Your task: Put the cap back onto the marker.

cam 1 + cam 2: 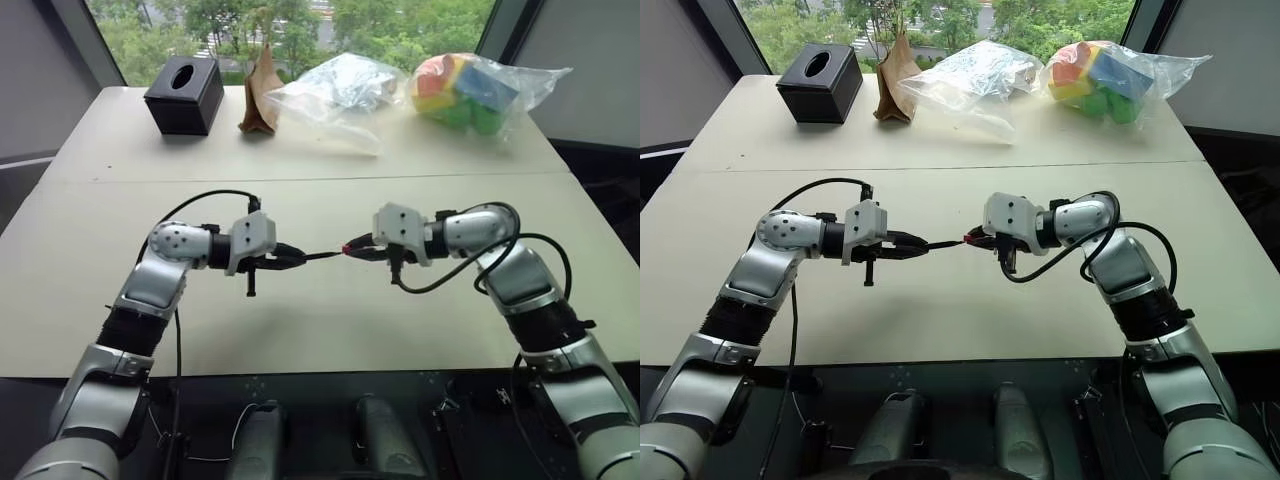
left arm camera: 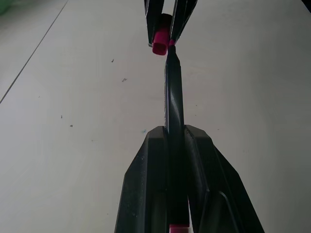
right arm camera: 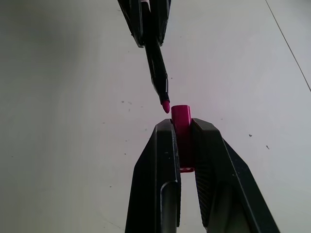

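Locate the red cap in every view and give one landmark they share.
Left eye view: the cap at picture centre, in the right gripper.
Right eye view: the cap at centre.
Left wrist view: the cap at the top.
Right wrist view: the cap at centre.
Shared landmark: the marker, its tip just beside the cap.

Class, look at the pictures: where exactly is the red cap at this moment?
The cap is pinched in the right hand, held above the table's middle, right beside the marker tip that the left hand holds out; it is not yet on.
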Robot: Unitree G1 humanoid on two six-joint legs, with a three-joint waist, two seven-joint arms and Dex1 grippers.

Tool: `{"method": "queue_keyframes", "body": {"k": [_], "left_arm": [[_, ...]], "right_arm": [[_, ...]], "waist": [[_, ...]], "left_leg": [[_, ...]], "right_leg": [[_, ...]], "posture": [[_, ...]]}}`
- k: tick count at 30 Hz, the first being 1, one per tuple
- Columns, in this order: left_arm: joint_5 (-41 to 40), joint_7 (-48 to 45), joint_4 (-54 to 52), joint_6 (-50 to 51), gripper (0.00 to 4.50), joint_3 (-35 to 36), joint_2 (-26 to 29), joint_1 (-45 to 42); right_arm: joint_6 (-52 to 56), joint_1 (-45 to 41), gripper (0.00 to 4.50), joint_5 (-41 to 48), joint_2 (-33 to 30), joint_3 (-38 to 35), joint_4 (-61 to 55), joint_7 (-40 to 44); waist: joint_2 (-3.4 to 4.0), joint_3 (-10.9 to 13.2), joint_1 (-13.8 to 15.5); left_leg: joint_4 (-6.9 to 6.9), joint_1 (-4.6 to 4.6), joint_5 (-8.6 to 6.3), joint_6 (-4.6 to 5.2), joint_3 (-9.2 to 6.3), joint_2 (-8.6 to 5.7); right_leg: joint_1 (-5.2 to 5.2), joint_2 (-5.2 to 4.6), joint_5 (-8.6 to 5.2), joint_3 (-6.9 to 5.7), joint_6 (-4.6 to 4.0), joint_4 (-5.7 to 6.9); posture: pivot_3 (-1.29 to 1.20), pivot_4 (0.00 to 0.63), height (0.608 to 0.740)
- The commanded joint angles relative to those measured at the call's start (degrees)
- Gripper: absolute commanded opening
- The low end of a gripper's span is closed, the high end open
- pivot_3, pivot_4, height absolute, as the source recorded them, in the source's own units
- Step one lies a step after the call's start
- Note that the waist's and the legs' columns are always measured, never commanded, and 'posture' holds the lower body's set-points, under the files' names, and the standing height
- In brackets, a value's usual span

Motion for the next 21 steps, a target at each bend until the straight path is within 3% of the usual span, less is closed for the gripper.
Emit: {"method": "queue_keyframes", "body": {"k": [1, 21], "left_arm": [[0.05, -0.13, -1.41, -0.43, 0.0, 0.06, 0.69, -0.15], [0.45, -0.04, -1.0, -0.8, 0.0, 0.0, 0.47, -0.31]], "right_arm": [[-0.27, -1.0, 0.07, 0.76, -1.37, -1.15, -1.19, 0.61], [0.81, -0.23, 0.07, 1.39, -2.11, -0.6, -3.06, 1.43]], "waist": [[0.0, 0.0, 0.0], [0.0, 0.0, 0.02]], "left_leg": [[0.0, 0.0, 0.0, 0.0, 0.0, 0.0], [0.0, 0.0, 0.0, 0.0, 0.0, 0.0]], "right_leg": [[0.0, 0.0, 0.0, 0.0, 0.0, 0.0], [0.0, 0.0, 0.0, 0.0, 0.0, 0.0]], "posture": [[0.0, 0.15, 0.74], [0.0, 0.15, 0.74]]}}
